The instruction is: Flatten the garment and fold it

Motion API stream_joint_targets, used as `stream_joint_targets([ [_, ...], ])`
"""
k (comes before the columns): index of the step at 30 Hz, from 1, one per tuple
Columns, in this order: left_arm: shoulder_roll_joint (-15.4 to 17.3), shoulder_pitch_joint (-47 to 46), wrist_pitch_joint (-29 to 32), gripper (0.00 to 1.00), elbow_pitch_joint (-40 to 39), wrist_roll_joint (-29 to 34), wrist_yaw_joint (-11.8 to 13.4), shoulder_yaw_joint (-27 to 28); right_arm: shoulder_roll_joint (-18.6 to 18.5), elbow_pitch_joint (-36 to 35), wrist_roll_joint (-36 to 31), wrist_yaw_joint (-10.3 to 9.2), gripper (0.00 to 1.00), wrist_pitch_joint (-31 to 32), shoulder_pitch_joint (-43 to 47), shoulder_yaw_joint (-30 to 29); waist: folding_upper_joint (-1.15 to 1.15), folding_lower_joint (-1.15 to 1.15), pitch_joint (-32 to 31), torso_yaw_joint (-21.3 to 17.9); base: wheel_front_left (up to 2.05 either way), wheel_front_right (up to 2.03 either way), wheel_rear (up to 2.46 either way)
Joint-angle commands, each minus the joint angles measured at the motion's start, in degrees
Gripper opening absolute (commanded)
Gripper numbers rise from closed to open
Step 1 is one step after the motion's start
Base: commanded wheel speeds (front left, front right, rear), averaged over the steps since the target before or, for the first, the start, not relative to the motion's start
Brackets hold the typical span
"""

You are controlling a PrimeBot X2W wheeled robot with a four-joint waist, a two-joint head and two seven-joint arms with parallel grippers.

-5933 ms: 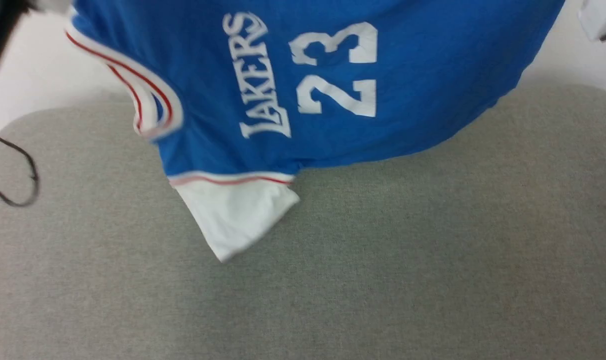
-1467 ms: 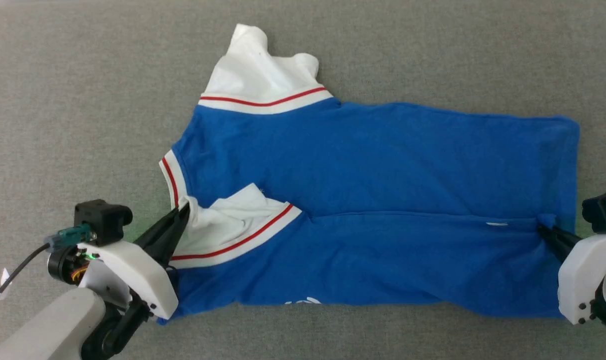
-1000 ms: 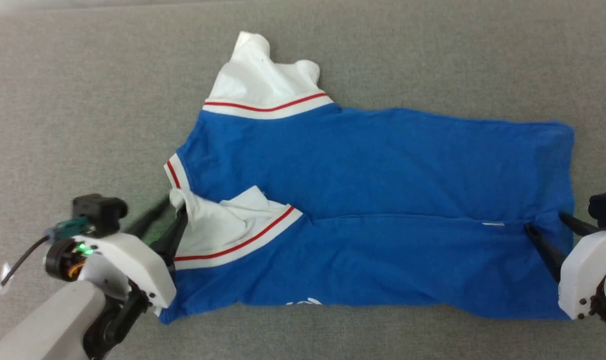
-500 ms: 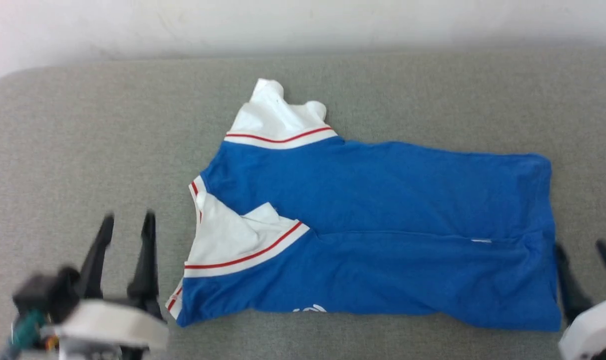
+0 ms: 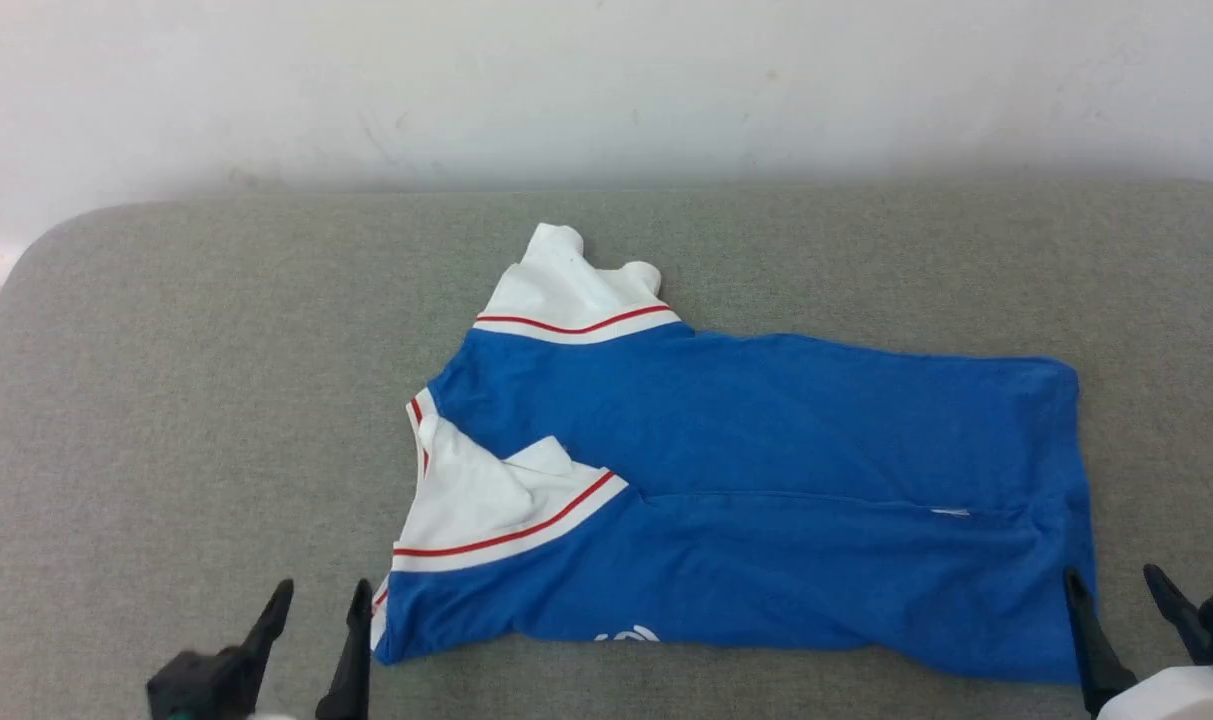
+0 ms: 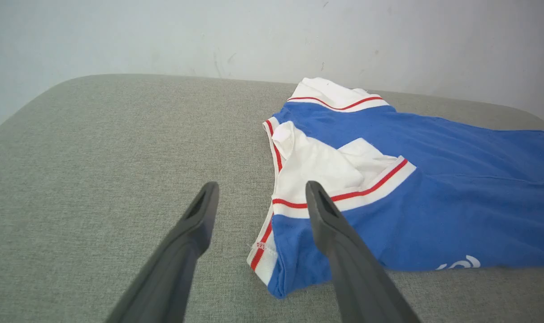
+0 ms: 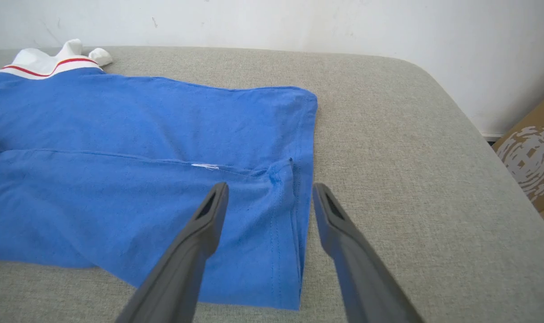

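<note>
The garment [image 5: 766, 440] is a bright blue T-shirt with white, red-striped sleeves. It lies sideways on the grey cushion, its near long side folded over the middle. One white sleeve [image 5: 486, 500] rests on top at the collar end, the other sleeve [image 5: 566, 290] sticks out at the back. My left gripper [image 5: 321, 598] is open and empty, raised just off the collar end [image 6: 265, 260]. My right gripper [image 5: 1111, 585] is open and empty too, above the hem corner [image 7: 294, 215]. In each wrist view the gripper [image 6: 259, 190] [image 7: 269, 190] shows spread fingers.
The grey cushion [image 5: 186, 400] has rounded back corners and meets a pale wall [image 5: 606, 90] behind. A brown cardboard box [image 7: 529, 157] stands off the cushion's right edge. Bare cushion lies left of the shirt.
Both grippers let go of the shirt's folded edge, opened and drew back toward me. The head camera tilted up, so more of the wall now shows.
</note>
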Motion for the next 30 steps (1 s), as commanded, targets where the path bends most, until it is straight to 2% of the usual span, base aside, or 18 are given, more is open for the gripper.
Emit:
stream_joint_targets([
  [1,0.40,-1.37,0.36,1.00,0.16,0.34,-0.35,-0.09,-0.21,-0.27,-0.32,-0.05,1.00,-0.09,-0.46,0.23,0.00,0.01,0.11,0.30,0.00,0.00,0.00],
  [4,1.93,-4.69,5.52,1.00,1.54,0.66,-2.05,-2.13,-0.51,-0.49,-0.15,-0.05,1.00,0.17,-1.00,0.61,0.00,0.01,1.11,0.71,0.00,0.00,0.00],
  [10,2.86,-10.93,16.63,1.00,5.31,-0.52,-4.21,-5.35,-0.78,-0.04,0.38,-0.05,1.00,0.48,-2.17,1.54,0.00,0.01,3.85,0.92,0.00,0.00,0.00],
  [20,2.96,-13.56,29.82,1.00,10.25,-4.39,-5.05,-7.99,-1.52,1.17,1.05,-0.05,1.00,0.81,-3.82,1.79,0.00,0.01,7.00,0.55,0.00,0.00,0.00],
  [21,2.84,-13.53,30.80,0.84,10.64,-4.95,-5.18,-8.17,-1.70,1.23,1.14,-0.05,1.00,0.88,-4.01,1.83,0.00,0.01,7.17,0.52,0.00,0.00,0.00],
  [22,2.72,-13.56,31.35,0.41,10.88,-5.34,-5.21,-8.23,-1.95,1.29,1.22,-0.05,1.00,0.99,-4.29,1.91,0.00,0.01,7.32,0.48,0.00,0.00,0.00],
  [23,2.55,-13.62,31.50,0.07,11.03,-5.66,-5.11,-8.11,-2.25,1.31,1.27,-0.05,1.00,1.12,-4.59,2.03,0.00,0.01,7.44,0.44,0.00,0.00,0.00],
  [24,2.35,-13.60,31.67,0.00,11.21,-6.05,-5.00,-7.97,-2.59,1.30,1.34,-0.05,1.00,1.26,-4.94,2.18,0.00,0.01,7.51,0.37,0.00,0.00,0.00],
  [30,1.18,-12.45,29.21,0.00,10.76,-8.26,-3.97,-5.69,-5.25,0.93,2.78,-0.05,1.00,3.17,-7.70,2.00,0.00,0.01,7.52,-0.06,0.00,0.00,0.00],
])
